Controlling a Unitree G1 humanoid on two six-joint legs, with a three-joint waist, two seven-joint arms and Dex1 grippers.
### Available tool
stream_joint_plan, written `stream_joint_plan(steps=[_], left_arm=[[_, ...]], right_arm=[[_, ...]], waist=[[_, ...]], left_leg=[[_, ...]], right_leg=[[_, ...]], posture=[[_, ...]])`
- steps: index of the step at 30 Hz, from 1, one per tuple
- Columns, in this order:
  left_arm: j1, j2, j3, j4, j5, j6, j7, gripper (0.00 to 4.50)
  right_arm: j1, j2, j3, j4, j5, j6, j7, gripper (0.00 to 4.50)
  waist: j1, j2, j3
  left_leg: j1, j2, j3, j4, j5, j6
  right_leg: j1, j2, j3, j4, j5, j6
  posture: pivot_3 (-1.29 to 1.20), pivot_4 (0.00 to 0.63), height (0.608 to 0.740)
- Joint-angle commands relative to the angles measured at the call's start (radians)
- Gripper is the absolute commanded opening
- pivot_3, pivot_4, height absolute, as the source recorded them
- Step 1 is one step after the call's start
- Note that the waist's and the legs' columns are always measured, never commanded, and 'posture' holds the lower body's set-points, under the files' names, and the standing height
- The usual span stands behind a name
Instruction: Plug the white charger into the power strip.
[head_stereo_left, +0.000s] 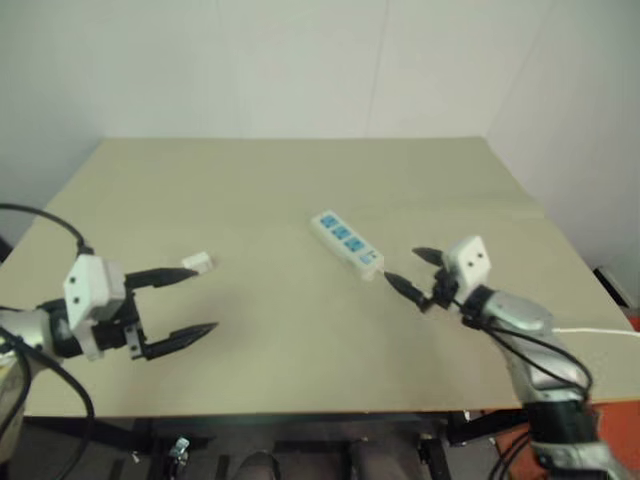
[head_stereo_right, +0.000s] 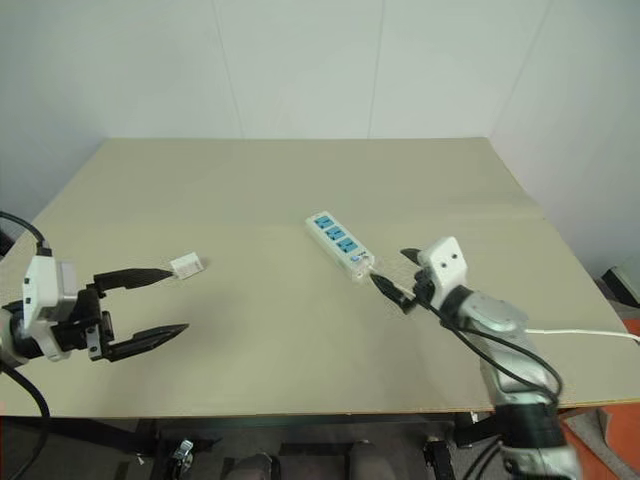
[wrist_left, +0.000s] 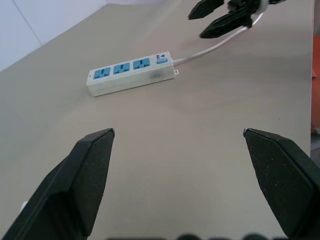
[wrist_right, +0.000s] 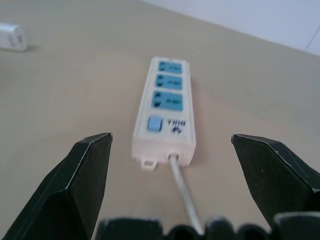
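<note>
A long, flat white plastic power strip (head_stereo_left: 347, 243) with three blue socket faces in a row and a pale blue switch at its cable end lies on the smooth, matte beige table (head_stereo_left: 300, 180), slanting from just right of centre of the left eye view toward the lower right. Its thin white cable (wrist_right: 182, 192) leaves the near end, smooth and round in the right wrist view, and runs between that arm's two fingers. The small white cube-like charger (head_stereo_left: 197, 263) rests flat on the table left of centre, well apart from the strip. The left gripper (head_stereo_left: 180, 305), at the lower left of the left eye view, reaches in nearly level with its two tapered black fingers spread wide and nothing between them; the upper finger's tip is well above the table, and only looks close to the charger in that view. The right gripper (head_stereo_left: 415, 270), at the right of that view with a boxy white camera module above it, points level toward the strip's cable end, its wedge-shaped black fingers (wrist_right: 82, 182) likewise spread apart and empty, the tips just short of the strip.
</note>
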Motion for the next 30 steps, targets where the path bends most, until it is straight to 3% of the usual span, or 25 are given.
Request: stream_joint_plan(steps=[1,9,18,30], left_arm=[[-0.02,0.004,-0.004,-0.001,0.0,-0.025,0.002,4.5],[-0.022,0.0,-0.014,-0.004,0.0,-0.033,0.009,4.5],[-0.004,-0.005,-0.008,-0.007,0.001,-0.044,0.012,4.5],[-0.031,-0.007,-0.039,0.022,0.006,-0.062,0.006,4.5]], right_arm=[[-0.089,0.058,0.017,0.093,-0.049,-0.052,-0.079,4.47],[-0.196,0.152,0.045,0.292,-0.119,-0.131,-0.152,4.47],[-0.173,0.102,0.025,0.205,-0.07,-0.082,-0.069,4.47],[-0.277,0.214,0.048,0.48,-0.107,-0.175,-0.095,4.47]], waist=[[-0.005,0.0,0.0],[-0.006,0.0,0.0],[-0.008,0.0,0.0],[-0.012,0.0,0.0]], left_leg=[[0.0,0.0,0.0,0.0,0.0,0.0],[-0.001,0.0,0.0,0.0,0.0,0.0],[0.0,0.0,0.0,0.0,0.0,0.0],[0.0,0.001,0.0,-0.001,0.0,0.0]], right_leg=[[0.0,0.0,0.0,0.0,0.0,0.0],[0.0,0.0,0.0,0.0,0.003,-0.004],[0.0,0.0,0.0,0.0,0.002,-0.003],[-0.001,0.001,0.0,0.0,0.003,-0.004]], posture=[[0.0,0.15,0.74],[0.0,0.15,0.74],[0.0,0.15,0.74],[0.0,0.15,0.74]])
